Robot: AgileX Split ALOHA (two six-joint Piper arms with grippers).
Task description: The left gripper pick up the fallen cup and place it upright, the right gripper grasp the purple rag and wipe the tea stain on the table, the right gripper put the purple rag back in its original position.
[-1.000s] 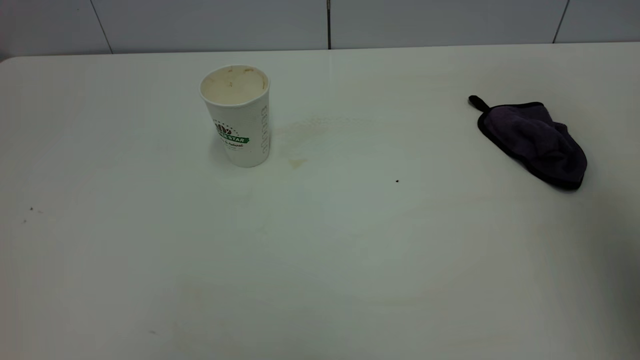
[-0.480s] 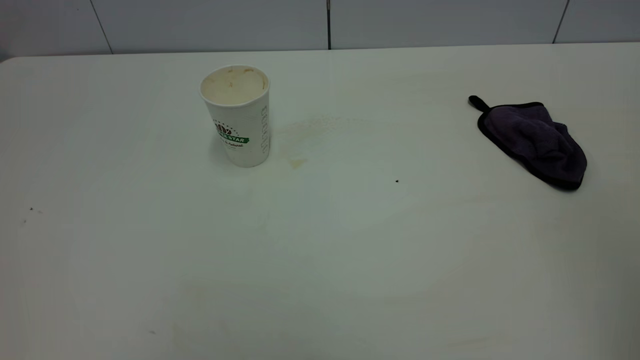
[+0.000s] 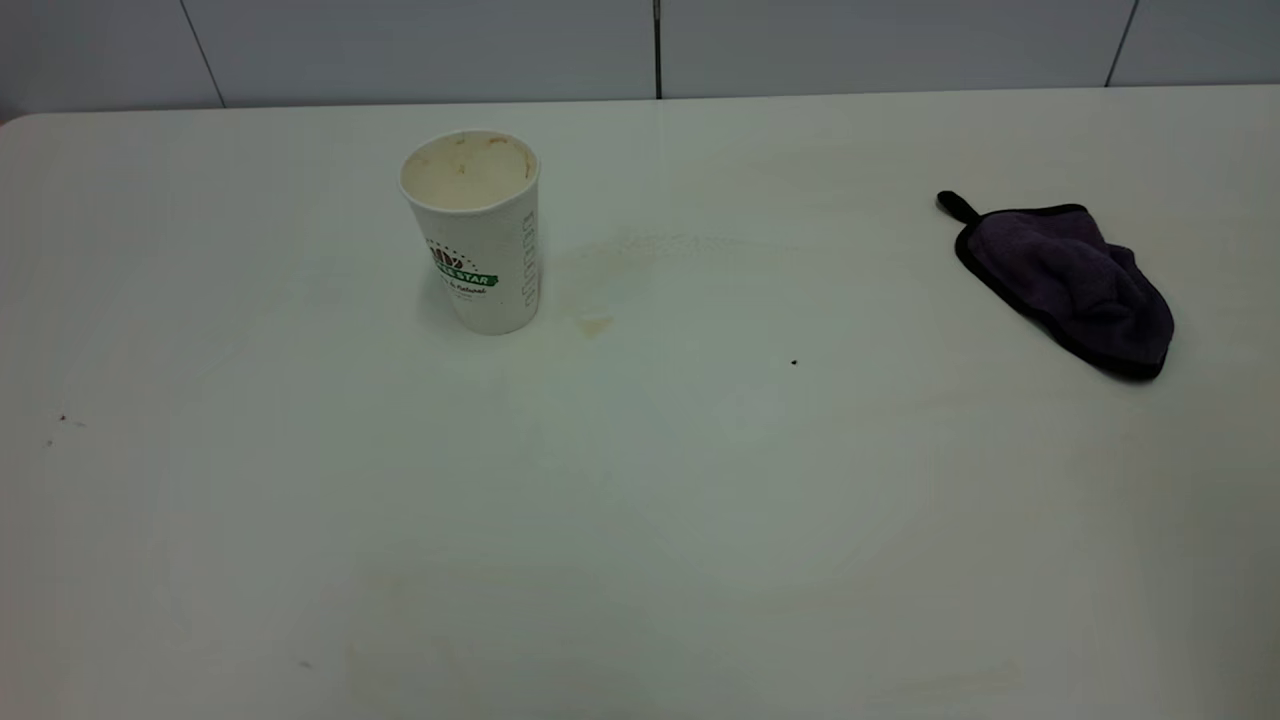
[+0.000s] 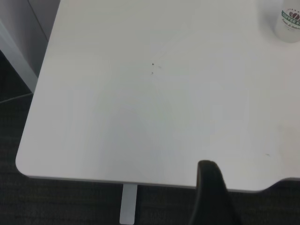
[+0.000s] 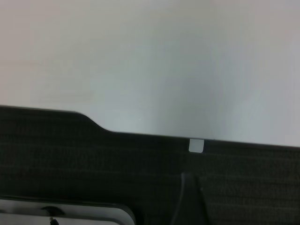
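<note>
**Q:** Status of the cup?

**A:** The cup [image 3: 472,230] stands upright on the counter [image 3: 640,520], left of centre toward the far edge, mouth up. In my judgement, step one is complete.

**Q:** Position of each hand?

**A:** Neither hand appears in the exterior view. The left wrist view shows part of the left hand [image 4: 211,187] over the counter's near corner, well apart from the cup [image 4: 290,21]. Whether it is wide or narrow cannot be told. The right wrist view shows part of the right hand [image 5: 187,194] off the counter's edge, above dark floor. Its opening cannot be told either. Neither hand holds anything visible.

**Q:** Location of the rag and the stain?

**A:** The rag [image 3: 1075,280] lies crumpled on the right side of the counter, well apart from the cup. Its loop [image 3: 955,205] points to the far left. Its long axis runs diagonally from that loop toward the near right. The stain [image 3: 594,324] is a faint amber blot just beside the cup's base, with pale smears [image 3: 620,250] beyond it.

**Q:** Governing relation for the coming move?

**A:** The rag is on the right arm's side, so that hand is nearer. The blot suggests wiping may be incomplete. If so, the hand must travel from the rag leftward, stopping short of the cup.
</note>
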